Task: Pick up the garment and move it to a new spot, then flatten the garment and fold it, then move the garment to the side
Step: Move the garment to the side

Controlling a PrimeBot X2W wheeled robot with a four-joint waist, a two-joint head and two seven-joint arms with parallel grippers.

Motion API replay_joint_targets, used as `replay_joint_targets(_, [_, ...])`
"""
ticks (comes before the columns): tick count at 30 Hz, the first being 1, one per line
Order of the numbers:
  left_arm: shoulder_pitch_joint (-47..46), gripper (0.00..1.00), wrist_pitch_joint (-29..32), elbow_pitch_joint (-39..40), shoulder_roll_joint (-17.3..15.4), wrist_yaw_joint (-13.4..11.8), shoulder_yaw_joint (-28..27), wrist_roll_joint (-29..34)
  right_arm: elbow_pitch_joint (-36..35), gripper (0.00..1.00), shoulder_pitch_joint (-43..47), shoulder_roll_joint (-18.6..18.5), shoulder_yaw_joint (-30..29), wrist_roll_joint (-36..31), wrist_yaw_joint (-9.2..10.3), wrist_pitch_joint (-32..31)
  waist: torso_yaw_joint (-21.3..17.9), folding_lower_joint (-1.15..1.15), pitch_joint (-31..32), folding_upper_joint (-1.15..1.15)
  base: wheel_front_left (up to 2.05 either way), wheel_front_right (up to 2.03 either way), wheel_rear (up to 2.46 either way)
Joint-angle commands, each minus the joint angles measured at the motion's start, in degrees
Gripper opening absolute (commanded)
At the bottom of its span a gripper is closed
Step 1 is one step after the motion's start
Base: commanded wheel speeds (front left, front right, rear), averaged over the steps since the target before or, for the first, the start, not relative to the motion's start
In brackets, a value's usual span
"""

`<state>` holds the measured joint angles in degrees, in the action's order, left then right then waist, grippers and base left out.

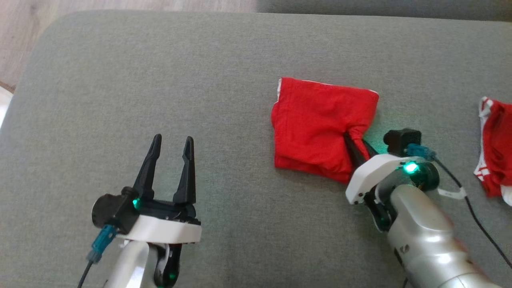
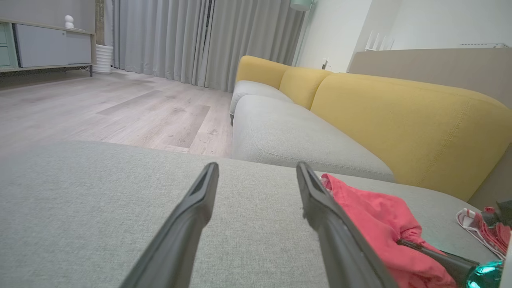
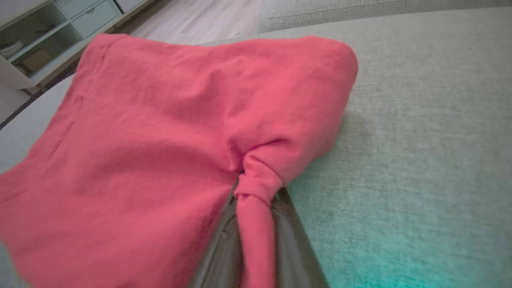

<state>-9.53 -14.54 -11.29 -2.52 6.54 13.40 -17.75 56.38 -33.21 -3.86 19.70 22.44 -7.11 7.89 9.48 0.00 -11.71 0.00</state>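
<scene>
The garment [image 1: 316,128] is a red cloth with white trim, folded into a rough square on the grey cushion [image 1: 200,72]. My right gripper [image 1: 354,138] is shut on its near right edge, bunching the cloth into a pinch. In the right wrist view a twist of the garment [image 3: 160,140] runs down between the two dark fingers [image 3: 294,240]. My left gripper [image 1: 172,142] stands open over bare cushion well to the left, holding nothing. In the left wrist view its fingers [image 2: 188,224] spread wide, with the garment [image 2: 376,224] to their right.
A second red and white cloth [image 1: 494,148] lies at the cushion's right edge. A black cable [image 1: 472,208] trails from my right wrist. Wooden floor [image 1: 24,36] lies past the cushion's far left corner. A yellow-backed sofa [image 2: 400,116] stands beyond.
</scene>
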Motion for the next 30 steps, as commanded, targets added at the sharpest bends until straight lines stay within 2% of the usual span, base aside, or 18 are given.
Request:
replay_joint_targets(1, [-1.8,1.0,-0.5,1.6,-0.4,-0.2,-1.7,-0.4,0.1,0.0,-1.0,1.0,1.6,-1.1,-0.37,1.1,-0.6,0.0,0.3,0.0,0.0,0.0,0.0])
replay_joint_targets(5, [-1.8,1.0,-0.5,1.7,-0.4,-0.2,-2.0,-0.2,1.7,0.0,-3.1,1.0,1.8,-6.2,-0.37,4.1,-2.5,0.0,1.1,0.0,0.0,0.0,0.0])
replay_joint_targets(11, [-1.4,1.0,-0.5,2.4,-0.4,-0.2,-2.5,0.1,1.6,0.0,-4.8,0.9,-0.7,-18.6,-0.37,6.1,-6.4,0.0,2.6,0.0,0.0,0.0,0.0])
replay_joint_targets(15, [-1.4,1.0,-0.5,2.9,-0.4,-0.2,-2.3,0.1,-0.4,0.0,-4.8,-0.9,-1.8,-25.0,-0.37,6.2,-9.1,0.0,3.5,0.0,0.0,0.0,0.0])
replay_joint_targets(17, [-1.4,1.0,-0.5,3.1,-0.4,-0.3,-2.3,0.1,-1.1,0.0,-4.9,-1.6,-1.8,-26.1,-0.37,6.0,-9.8,0.0,3.7,0.0,0.0,0.0,0.0])
replay_joint_targets(23, [-1.9,1.0,-0.5,3.9,-0.4,-0.5,-1.7,-0.1,-5.5,0.0,-5.9,-8.7,1.1,-27.5,-0.37,2.8,-13.7,0.0,3.8,0.0,0.0,0.0,0.0])
replay_joint_targets(30, [-3.5,1.0,-0.5,4.7,-0.4,-0.5,0.2,-0.1,-10.8,0.0,-6.8,-21.0,8.8,-21.3,-0.37,-2.7,-16.8,0.0,1.9,0.0,0.0,0.0,0.0])
